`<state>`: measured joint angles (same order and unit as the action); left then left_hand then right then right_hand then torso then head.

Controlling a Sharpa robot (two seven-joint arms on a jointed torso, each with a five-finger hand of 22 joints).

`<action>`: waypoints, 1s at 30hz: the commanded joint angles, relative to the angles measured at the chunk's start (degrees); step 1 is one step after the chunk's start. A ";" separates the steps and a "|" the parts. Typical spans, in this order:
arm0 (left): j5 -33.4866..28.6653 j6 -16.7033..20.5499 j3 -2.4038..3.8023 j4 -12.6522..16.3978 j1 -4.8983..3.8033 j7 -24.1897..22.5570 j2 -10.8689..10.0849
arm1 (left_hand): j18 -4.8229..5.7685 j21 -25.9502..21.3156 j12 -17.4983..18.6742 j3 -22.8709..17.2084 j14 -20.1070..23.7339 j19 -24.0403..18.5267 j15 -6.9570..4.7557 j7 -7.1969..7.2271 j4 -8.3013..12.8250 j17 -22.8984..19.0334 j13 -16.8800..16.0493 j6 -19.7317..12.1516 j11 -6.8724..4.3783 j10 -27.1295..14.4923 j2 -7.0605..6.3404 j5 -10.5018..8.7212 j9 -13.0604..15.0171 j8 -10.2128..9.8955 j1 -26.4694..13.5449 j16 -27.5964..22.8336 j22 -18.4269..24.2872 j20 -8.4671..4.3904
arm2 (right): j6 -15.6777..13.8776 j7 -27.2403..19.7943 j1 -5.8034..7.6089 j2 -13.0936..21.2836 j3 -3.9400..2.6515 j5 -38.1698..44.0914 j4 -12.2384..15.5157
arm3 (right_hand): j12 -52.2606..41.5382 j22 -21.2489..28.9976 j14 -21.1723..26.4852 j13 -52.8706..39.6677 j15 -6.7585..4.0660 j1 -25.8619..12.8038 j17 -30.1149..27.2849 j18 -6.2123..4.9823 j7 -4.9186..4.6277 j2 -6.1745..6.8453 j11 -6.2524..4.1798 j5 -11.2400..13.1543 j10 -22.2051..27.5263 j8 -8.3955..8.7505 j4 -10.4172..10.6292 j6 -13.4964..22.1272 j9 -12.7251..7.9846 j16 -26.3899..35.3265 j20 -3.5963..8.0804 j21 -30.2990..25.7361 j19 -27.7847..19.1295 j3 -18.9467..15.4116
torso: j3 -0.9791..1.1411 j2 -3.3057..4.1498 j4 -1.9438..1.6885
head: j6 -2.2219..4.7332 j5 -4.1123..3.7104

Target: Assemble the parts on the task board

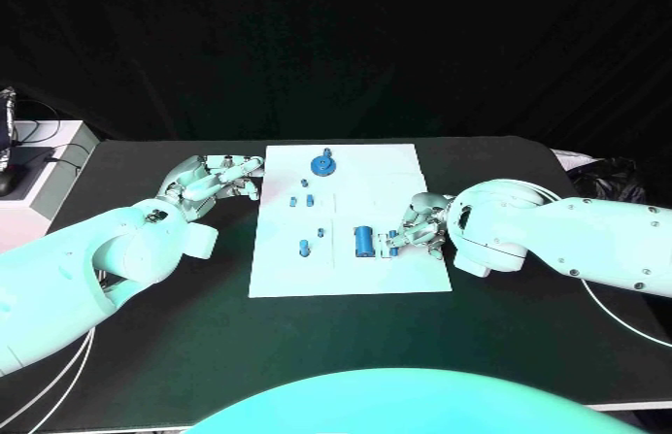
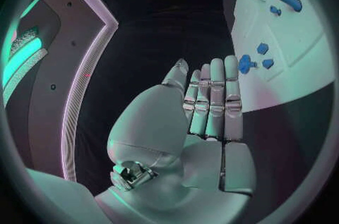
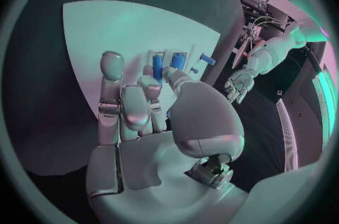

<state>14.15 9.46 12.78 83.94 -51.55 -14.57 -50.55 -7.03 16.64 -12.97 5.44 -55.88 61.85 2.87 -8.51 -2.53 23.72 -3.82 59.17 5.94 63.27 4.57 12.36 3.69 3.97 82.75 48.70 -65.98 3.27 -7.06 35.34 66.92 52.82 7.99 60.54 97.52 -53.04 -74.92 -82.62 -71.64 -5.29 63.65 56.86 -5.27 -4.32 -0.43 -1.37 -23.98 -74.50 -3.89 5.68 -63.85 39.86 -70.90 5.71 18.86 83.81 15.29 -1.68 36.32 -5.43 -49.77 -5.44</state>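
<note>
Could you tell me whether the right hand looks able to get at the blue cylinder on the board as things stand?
Probably yes: the right hand is already over the board beside the blue cylinder, fingertips almost at it, with a small blue peg between them.

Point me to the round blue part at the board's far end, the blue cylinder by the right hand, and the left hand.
round blue part [image 1: 322, 166], head view, its disc.
blue cylinder [image 1: 364, 241], head view, mid-body.
left hand [image 1: 213, 177], head view, middle of the hand.

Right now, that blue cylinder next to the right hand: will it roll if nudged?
Likely yes. The blue cylinder lies on its side on the flat task board, so a sideways push should roll it. It looks like rigid, smooth plastic, so probably light and a bit slippery. The right hand sits right beside it; contact is unclear.
</note>
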 commanded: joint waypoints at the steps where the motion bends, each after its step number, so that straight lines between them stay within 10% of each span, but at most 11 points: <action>1: 0.23 -0.83 0.04 0.20 0.00 -0.25 0.07 | -0.16 -0.34 -0.25 0.02 0.05 0.36 0.28 0.07 -0.33 -0.08 -0.06 -0.37 0.01 -0.38 -0.15 -0.03 0.07 -0.19 -0.36 0.18 -0.05 0.12 | 1.16 0.34 -0.29 -0.82 0.08 -0.30 -0.71 | -0.17 -2.50 -0.08 0.06 0.18 0.46 -0.06 -0.56 0.01 0.06 -0.22 -0.24 -0.43 -0.21 -18.23 -0.41 0.11 0.32 0.07 -0.06 1.81 17.72 | 0.02 0.02 -0.01 | -0.02 -0.02; 22: 0.30 -0.81 0.04 0.23 0.00 -0.18 -0.07 | -0.16 -0.34 -0.25 0.02 0.05 0.36 0.28 0.07 -0.33 -0.08 -0.06 -0.37 0.01 -0.38 -0.15 -0.03 0.07 -0.19 -0.36 0.18 -0.05 0.12 | 0.28 -0.66 -0.68 -2.36 0.16 1.17 -2.13 | -0.28 -2.45 -0.09 0.05 0.21 0.50 -0.05 -0.51 -0.01 0.00 -0.18 -0.07 -0.35 -0.16 -17.85 -0.21 -0.06 0.30 0.04 -0.12 1.82 16.85 | 0.00 0.02 0.07 | -0.23 0.37; 30: 0.32 -0.78 0.04 0.24 0.00 -0.12 -0.09 | -0.17 -0.48 -0.30 0.07 0.06 0.42 0.29 0.04 -0.40 -0.10 -0.06 -0.41 0.03 -0.43 -0.12 -0.04 0.06 -0.21 -0.42 0.19 -0.15 0.14 | -0.20 -0.73 -0.69 -2.37 0.16 1.23 -2.44 | -0.23 -2.12 -0.11 0.25 0.18 0.57 -0.13 -0.20 0.84 -0.36 -0.39 2.04 -0.57 -0.38 -16.05 0.11 0.66 0.34 -0.03 -0.81 2.07 9.85 | 0.03 -0.02 0.00 | -0.19 0.31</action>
<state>14.24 9.46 12.78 84.02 -51.55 -14.43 -50.68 -7.03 16.25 -12.97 5.44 -55.89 61.85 2.87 -8.51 -2.53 23.67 -3.82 59.17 5.94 63.27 4.57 12.36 3.69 3.97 82.75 48.70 -66.08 3.27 -7.14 35.15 66.31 50.45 8.12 61.00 95.18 -53.03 -74.95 -82.62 -71.49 -5.30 63.65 56.78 -4.92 -3.83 -0.44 -1.39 -22.54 -74.53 -4.19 1.64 -63.70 40.37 -70.90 5.71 18.33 83.80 13.44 -1.65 36.33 -5.41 -50.00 -5.09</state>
